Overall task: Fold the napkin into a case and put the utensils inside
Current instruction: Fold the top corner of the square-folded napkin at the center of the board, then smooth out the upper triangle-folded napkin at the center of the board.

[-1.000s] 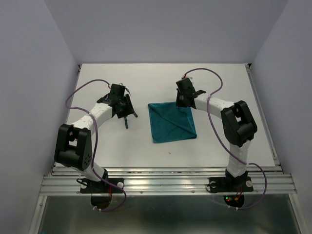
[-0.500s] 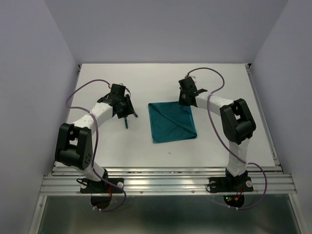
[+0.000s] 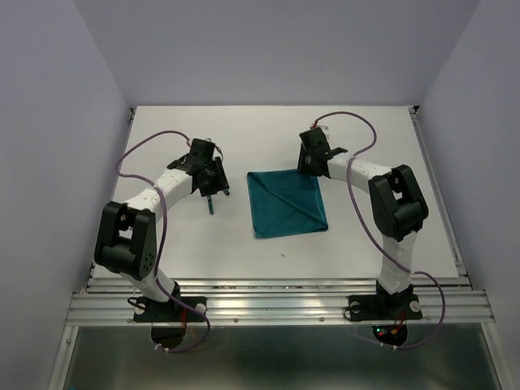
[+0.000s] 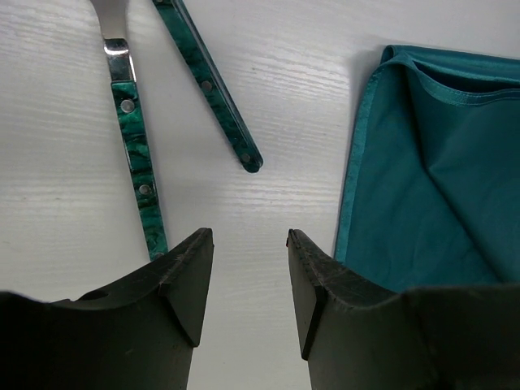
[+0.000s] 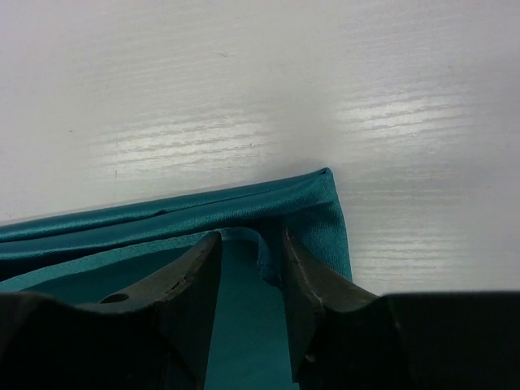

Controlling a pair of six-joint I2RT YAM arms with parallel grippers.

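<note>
The teal napkin (image 3: 286,203) lies folded flat mid-table, with a diagonal flap across it. My right gripper (image 3: 307,169) sits low at its far right corner (image 5: 321,195). Its jaws stand apart over the cloth, and a small raised hem leans on the right finger (image 5: 313,276). Two utensils lie left of the napkin: a fork with a marbled teal handle (image 4: 138,162) and a second teal handle (image 4: 215,93). My left gripper (image 4: 248,236) hovers open over bare table between them and the napkin's left edge (image 4: 439,179), holding nothing. In the top view it hides most of the utensils (image 3: 210,203).
A white table (image 3: 366,236) fills the enclosure, with pale walls on three sides. A metal rail (image 3: 276,305) runs along the near edge by the arm bases. Purple cables loop above both arms.
My right gripper has gone from shut to open at the napkin's far right corner and let the cloth go. The left gripper has shifted slightly right and farther back.
</note>
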